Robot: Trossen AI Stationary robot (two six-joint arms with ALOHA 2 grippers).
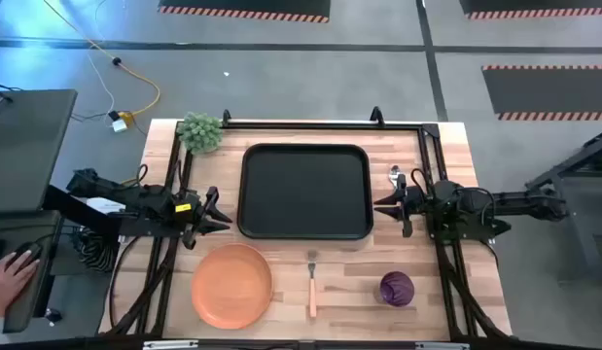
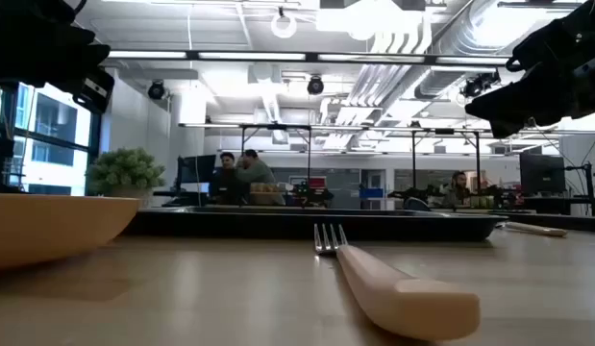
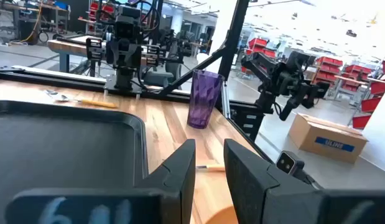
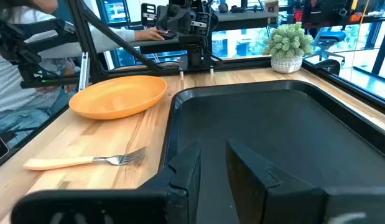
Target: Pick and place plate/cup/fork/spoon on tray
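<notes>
Tray (image 1: 303,192) lies bare in the middle of the frame, ready to receive everything. Below it along the lower edge of the worktop (image 1: 446,156) sit the plate (image 1: 231,285) at lower left, the fork (image 1: 312,282) at lower centre with its prongs toward the tray, and the cup (image 1: 397,289) upright at lower right. The spoon (image 1: 398,177) rests just right of the tray. Either side, the left tool (image 1: 223,214) and right tool (image 1: 381,204) hang slightly spread, pinching nothing, apparently poised to begin. A potted plant (image 1: 200,131) stands at upper left.
</notes>
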